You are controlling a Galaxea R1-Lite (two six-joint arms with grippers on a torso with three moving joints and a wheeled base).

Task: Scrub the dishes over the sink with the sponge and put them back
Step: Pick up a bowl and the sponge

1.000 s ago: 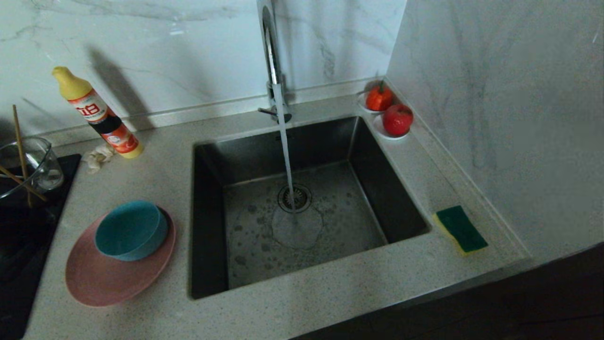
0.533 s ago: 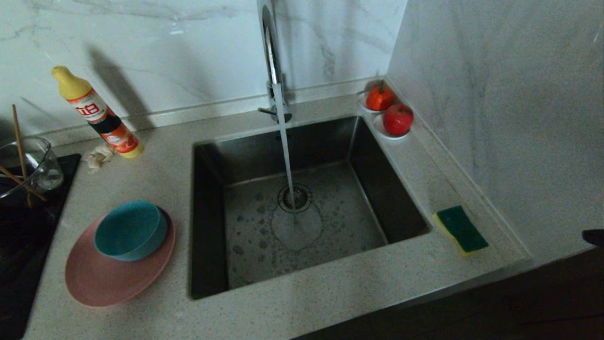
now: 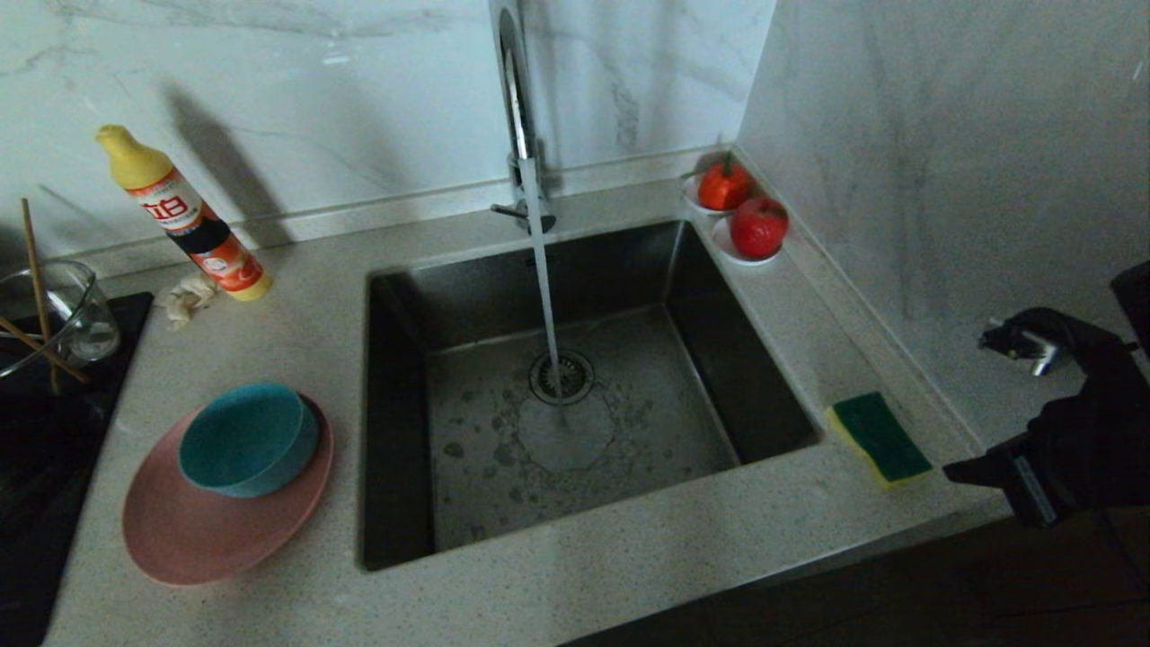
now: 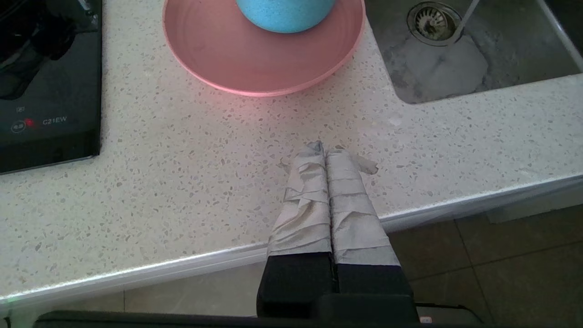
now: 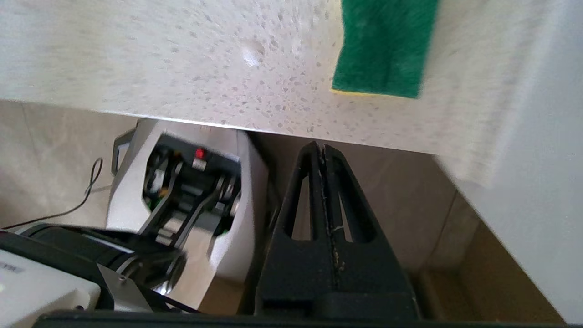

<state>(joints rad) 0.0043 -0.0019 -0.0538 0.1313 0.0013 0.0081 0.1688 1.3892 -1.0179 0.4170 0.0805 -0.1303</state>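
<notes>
Your left gripper (image 4: 325, 152) has its tape-wrapped fingers (image 4: 309, 191) pressed flat together with nothing between them, hovering over the front edge of the counter (image 4: 182, 182), short of the pink plate (image 4: 255, 59). Going left to right in your head view: at the far left a glass jug (image 3: 67, 310) with chopsticks (image 3: 36, 261) stands on a black cooktop (image 3: 36, 449); the left wrist view shows the marking "C21EW" on its panel (image 4: 54, 120) beside a small red symbol. Behind it leans a yellow-capped detergent bottle (image 3: 184, 216) with a red and white label; its bold characters are too small for you to read with certainty. A crumpled scrap (image 3: 184, 296) lies at its foot. The teal bowl (image 3: 249, 438) sits on the plate just left of the sink (image 3: 575, 386). Water runs from the faucet (image 3: 517, 108) down onto the drain (image 3: 561, 377). At the back right corner two red fruits (image 3: 757, 226) rest on small white saucers (image 3: 719, 243). The sponge (image 3: 879, 436) lies green side up on the counter strip right of the sink, near the wall. Your right gripper (image 5: 322, 148) is at the far right, off the counter's front edge and just short of the sponge, its black fingers (image 5: 346, 191) closed tight and empty.
</notes>
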